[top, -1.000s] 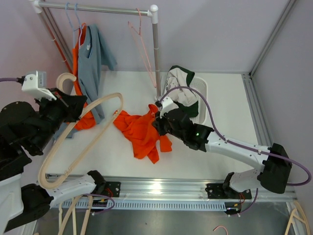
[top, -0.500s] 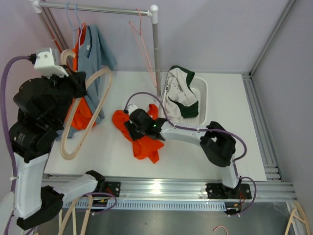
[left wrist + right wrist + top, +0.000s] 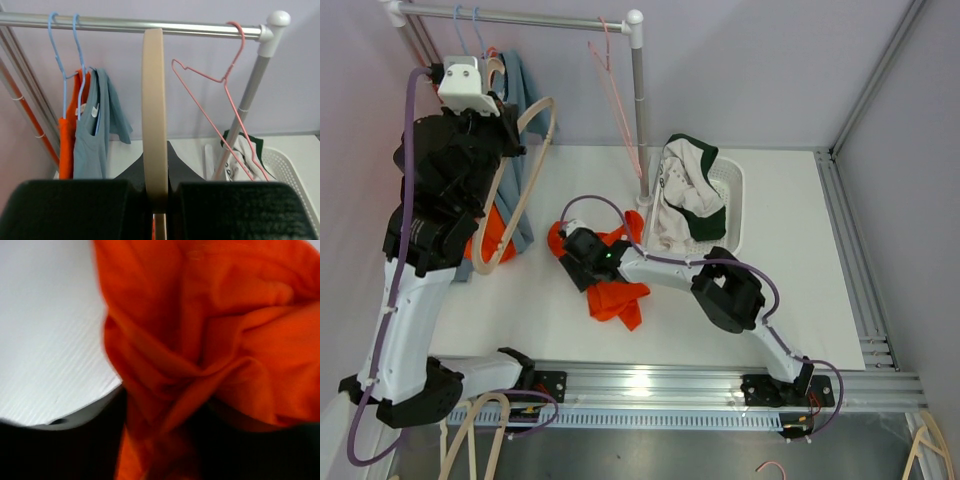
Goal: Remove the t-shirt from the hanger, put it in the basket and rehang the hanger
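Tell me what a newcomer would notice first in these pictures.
The bright orange t-shirt lies crumpled on the white table at centre, with the right gripper at its left edge. At upper left, the left gripper holds a large wooden hanger up by the clothes rail.

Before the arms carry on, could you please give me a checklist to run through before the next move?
1. Orange t-shirt off the wooden hanger: ok. It lies crumpled on the table, and the hanger is bare.
2. Left end effector gripping the hanger: ok, it is shut on it.
3. Right end effector free of the shirt: no. It sits on the fabric, which fills its camera view.
4. Room on the rail for the hanger: ok, there is an open stretch beside the pink hanger.
5. Hanger hooked onto the rail: cannot tell, as its hook is hidden.
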Action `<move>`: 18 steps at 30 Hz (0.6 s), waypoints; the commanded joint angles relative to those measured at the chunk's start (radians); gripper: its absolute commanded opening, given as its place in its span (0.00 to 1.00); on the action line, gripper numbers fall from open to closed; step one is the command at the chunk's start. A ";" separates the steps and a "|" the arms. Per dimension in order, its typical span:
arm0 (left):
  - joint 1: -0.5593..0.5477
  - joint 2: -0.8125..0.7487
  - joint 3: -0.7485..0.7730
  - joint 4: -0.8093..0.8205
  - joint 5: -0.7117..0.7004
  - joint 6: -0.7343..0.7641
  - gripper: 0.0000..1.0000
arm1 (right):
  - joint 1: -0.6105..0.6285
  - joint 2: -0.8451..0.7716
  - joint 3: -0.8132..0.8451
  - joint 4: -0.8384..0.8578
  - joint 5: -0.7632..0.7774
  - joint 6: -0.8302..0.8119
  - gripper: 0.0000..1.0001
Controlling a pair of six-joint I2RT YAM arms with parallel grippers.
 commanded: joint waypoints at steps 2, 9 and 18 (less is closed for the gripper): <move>0.064 0.029 0.022 0.124 0.029 0.029 0.01 | 0.014 0.021 0.020 -0.072 0.081 -0.002 0.42; 0.091 0.048 0.023 0.166 0.044 0.011 0.01 | 0.033 -0.141 -0.092 -0.049 0.096 0.008 0.00; 0.092 0.063 0.002 0.213 0.098 0.025 0.01 | 0.071 -0.677 -0.256 -0.205 0.180 0.055 0.00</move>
